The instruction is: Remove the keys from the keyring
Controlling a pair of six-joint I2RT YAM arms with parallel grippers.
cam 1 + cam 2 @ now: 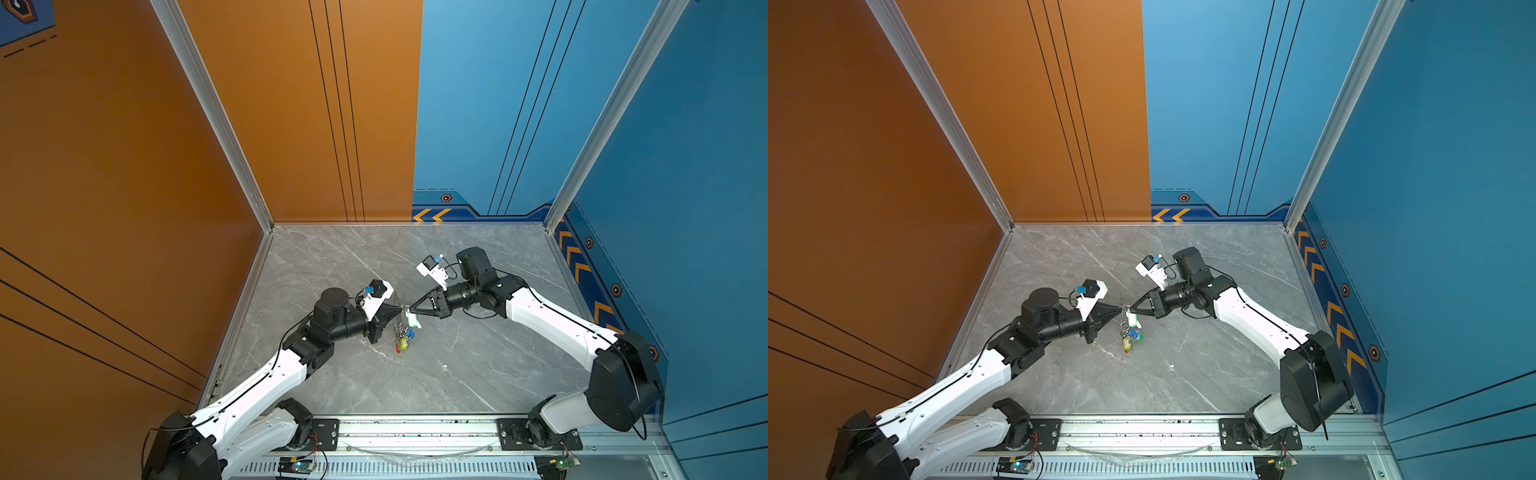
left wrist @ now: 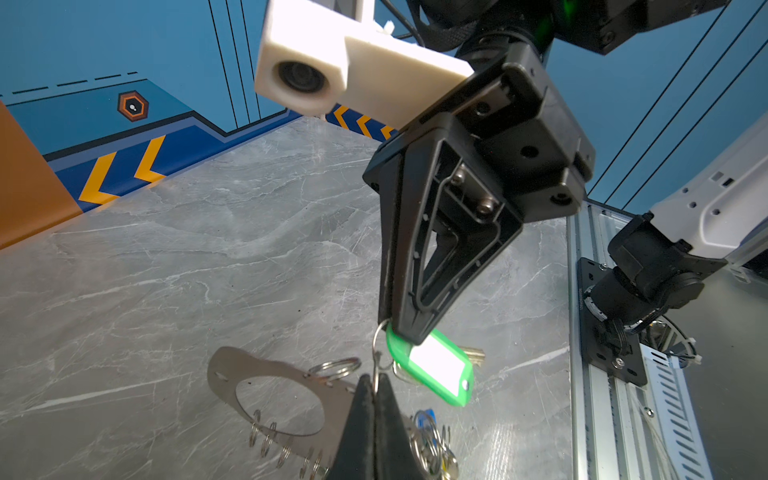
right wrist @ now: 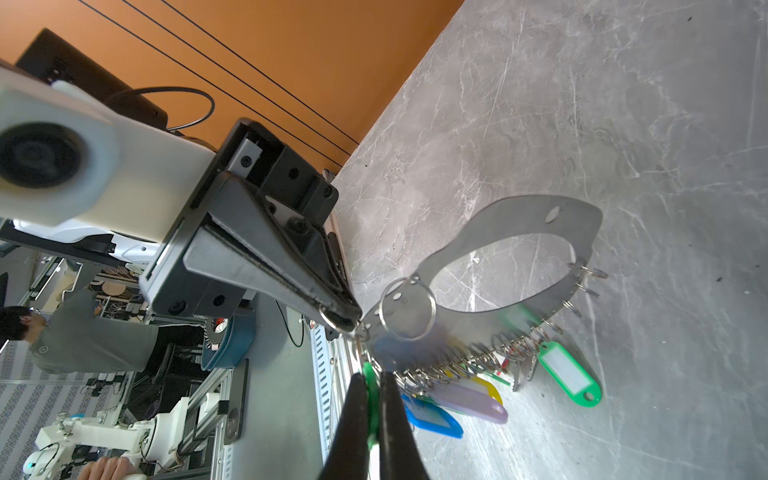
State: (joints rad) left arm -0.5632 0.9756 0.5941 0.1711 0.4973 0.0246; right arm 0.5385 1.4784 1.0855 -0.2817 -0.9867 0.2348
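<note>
The keyring (image 2: 222,368), a flat grey plate with a wide hole, hangs in the air between both grippers, above the table. Small silver rings fringe its edge (image 3: 519,214). My left gripper (image 2: 376,380) is shut on a thin silver split ring at the plate's edge; in both top views it (image 1: 400,309) (image 1: 1121,308) meets the right one mid-table. My right gripper (image 3: 374,376) is shut on a key's green tag (image 2: 436,365). The other keys (image 1: 405,338) dangle below, with blue (image 3: 432,417), pale purple (image 3: 473,401), yellow and green tags.
The grey marble table (image 1: 457,374) is walled by an orange panel on the left and blue panels behind and on the right. An aluminium rail (image 1: 415,432) with both arm bases runs along the front edge. A person sits beyond the cell in the right wrist view.
</note>
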